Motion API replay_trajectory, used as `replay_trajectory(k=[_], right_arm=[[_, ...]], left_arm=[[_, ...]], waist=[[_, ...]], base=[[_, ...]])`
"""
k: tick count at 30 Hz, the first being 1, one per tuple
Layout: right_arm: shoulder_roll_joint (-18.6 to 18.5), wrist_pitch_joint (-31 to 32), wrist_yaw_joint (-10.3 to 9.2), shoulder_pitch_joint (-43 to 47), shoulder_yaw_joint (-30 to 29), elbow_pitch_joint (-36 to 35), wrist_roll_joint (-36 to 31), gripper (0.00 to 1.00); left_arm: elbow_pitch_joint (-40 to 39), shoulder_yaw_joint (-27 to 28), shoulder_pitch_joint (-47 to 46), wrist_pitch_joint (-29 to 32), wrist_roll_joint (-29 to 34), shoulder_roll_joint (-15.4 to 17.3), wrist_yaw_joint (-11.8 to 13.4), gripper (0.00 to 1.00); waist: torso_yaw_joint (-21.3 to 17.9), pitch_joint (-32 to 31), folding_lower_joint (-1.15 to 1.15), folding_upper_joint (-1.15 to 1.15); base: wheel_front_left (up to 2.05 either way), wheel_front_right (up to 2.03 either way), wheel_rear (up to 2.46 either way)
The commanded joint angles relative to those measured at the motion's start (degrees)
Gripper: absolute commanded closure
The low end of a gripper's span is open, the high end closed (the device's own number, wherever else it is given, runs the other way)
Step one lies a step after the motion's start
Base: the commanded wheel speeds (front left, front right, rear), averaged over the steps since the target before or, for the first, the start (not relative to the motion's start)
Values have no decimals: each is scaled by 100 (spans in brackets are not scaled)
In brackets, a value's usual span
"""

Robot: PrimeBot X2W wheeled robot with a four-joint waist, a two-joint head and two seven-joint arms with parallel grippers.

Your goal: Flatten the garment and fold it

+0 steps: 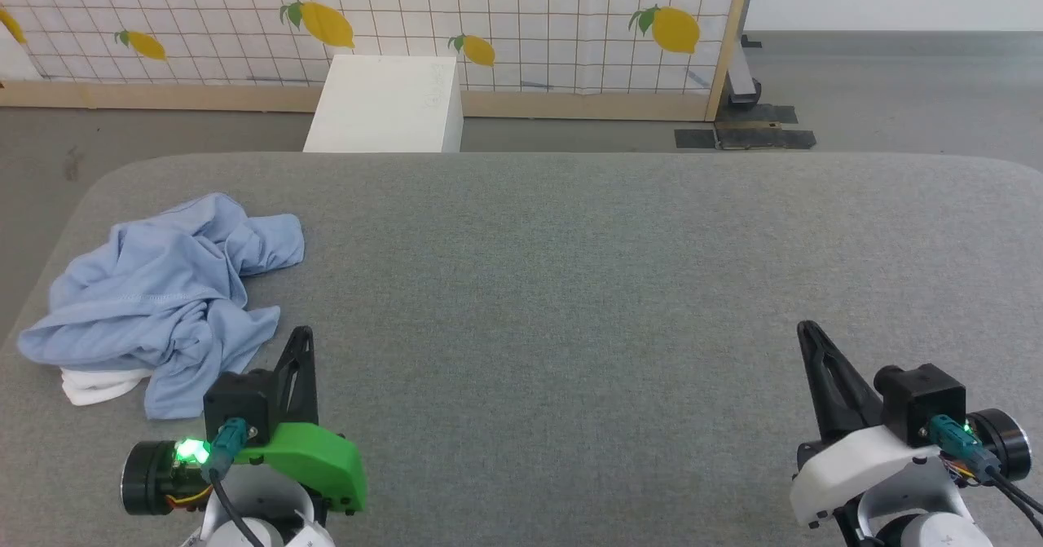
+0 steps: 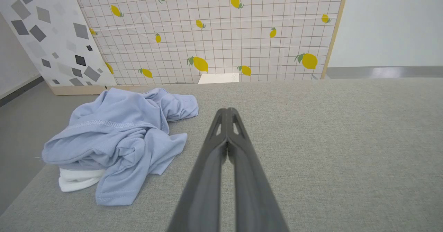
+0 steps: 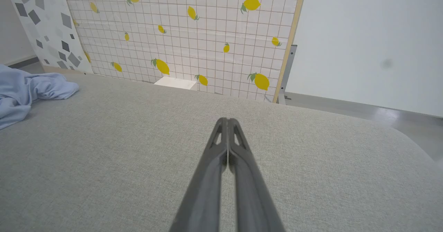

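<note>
The garment (image 1: 163, 286) lies crumpled in a heap at the left side of the head view. It is on the grey worktop (image 1: 570, 270), close to the worktop's left edge. The garment is light blue, and a bit of white fabric shows under its lower left part. The left gripper (image 1: 303, 337) is at the lower left of the frame, near the lower right edge of the heap. In the left wrist view a strip of bare worktop separates them. Its two dark fingers are pressed together and hold nothing. The right gripper (image 1: 807, 331) is at the lower right, well apart from the garment. Its fingers are also closed together with nothing between them. At the upper middle, a white box (image 1: 387, 103) stands on the floor before a tiled panel with lemons (image 1: 530, 9).
</note>
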Motion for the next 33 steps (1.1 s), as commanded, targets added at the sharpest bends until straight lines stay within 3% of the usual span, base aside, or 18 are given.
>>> replay_trajectory(k=[1, 3, 4, 18, 33], right_arm=[[14, 16, -10, -88, 9, -2, -38, 100], [14, 16, -10, -88, 9, -2, -38, 100], [0, 0, 0, 0, 1, 0, 0, 0], [-1, -68, -1, -8, -47, 35, 37, 0], [1, -161, -2, -34, -54, 67, 63, 0]], left_arm=[[-16, 18, 75, 8, 59, -26, 38, 100], [-16, 18, 75, 8, 59, -26, 38, 100], [0, 1, 0, 0, 0, 0, 0, 0], [116, -90, -57, -115, -123, 2, 79, 0], [249, -124, -77, -297, -304, 40, 221, 0]], waist=[[0, 0, 0, 0], [0, 0, 0, 0], [0, 0, 0, 0], [84, -2, 0, 0], [569, -13, 0, 0]], base=[[0, 0, 0], [0, 0, 0], [0, 0, 0], [0, 0, 0], [0, 0, 0]])
